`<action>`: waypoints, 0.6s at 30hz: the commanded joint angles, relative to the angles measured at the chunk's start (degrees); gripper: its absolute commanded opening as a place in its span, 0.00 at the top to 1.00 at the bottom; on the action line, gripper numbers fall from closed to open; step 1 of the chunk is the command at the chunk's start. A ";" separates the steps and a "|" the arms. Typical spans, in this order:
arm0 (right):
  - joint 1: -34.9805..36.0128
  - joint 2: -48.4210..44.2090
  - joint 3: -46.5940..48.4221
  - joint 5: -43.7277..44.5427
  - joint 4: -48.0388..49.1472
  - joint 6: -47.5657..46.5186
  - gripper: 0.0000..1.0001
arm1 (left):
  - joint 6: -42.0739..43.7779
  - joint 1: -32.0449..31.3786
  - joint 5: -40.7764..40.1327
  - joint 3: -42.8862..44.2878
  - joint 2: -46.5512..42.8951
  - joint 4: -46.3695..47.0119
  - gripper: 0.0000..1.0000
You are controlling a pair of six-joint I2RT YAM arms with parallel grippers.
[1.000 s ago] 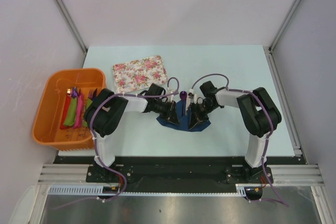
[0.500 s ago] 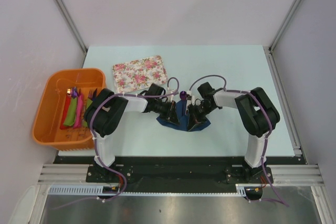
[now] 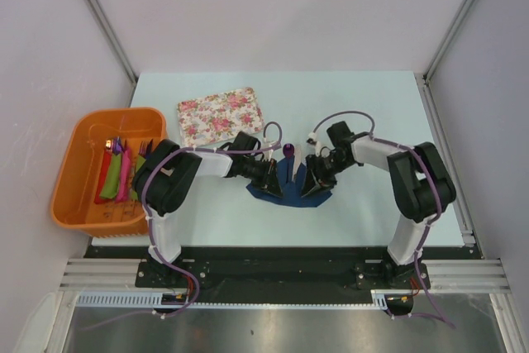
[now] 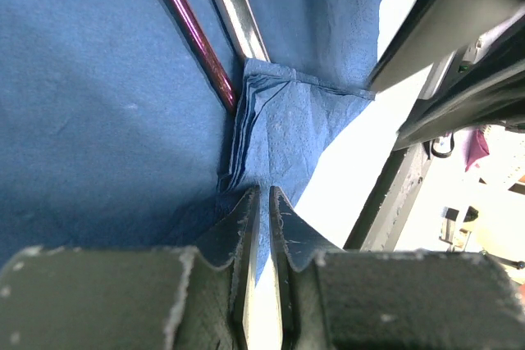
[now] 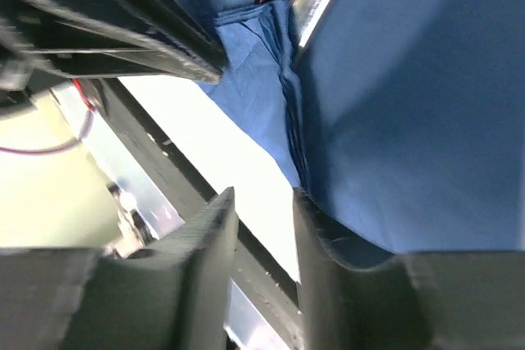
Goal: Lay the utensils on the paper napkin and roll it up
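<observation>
The dark blue paper napkin (image 3: 288, 176) lies mid-table between my two grippers, its near edge folded up over the utensils. A purple handle (image 4: 193, 34) and a silver piece (image 4: 234, 6) run under a folded flap of the napkin (image 4: 98, 104). The purple head (image 3: 288, 150) and the silver piece poke out at the far side. My left gripper (image 4: 264, 192) is shut on the napkin's left edge (image 3: 271, 181). My right gripper (image 5: 264, 196) stands open at the right edge (image 3: 314, 185). Bare table shows between its fingers, and the napkin (image 5: 410, 104) lies against the right finger (image 5: 324, 227).
An orange basket (image 3: 76, 145) at the left edge holds red, pink and green rolled napkins (image 3: 116, 173). A floral tray (image 3: 221, 113) lies behind the left arm. Both forearms meet low over the middle of the table.
My right gripper has opened and let go of the napkin, and the right arm has shifted slightly to the right. The left gripper keeps its grip and has not moved.
</observation>
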 commanded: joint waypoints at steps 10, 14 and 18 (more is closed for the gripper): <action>-14.94 -4.91 -2.22 8.12 -6.44 -4.97 0.34 | 0.25 -0.03 -2.78 -0.75 1.21 1.04 0.85; -14.86 -1.92 -2.83 8.04 -4.95 -5.24 0.31 | 0.25 -0.11 -2.69 -0.84 1.13 1.04 0.85; -13.19 0.89 -2.92 5.41 -2.23 -4.98 0.31 | 0.34 -0.11 -2.69 -0.84 1.13 1.04 0.84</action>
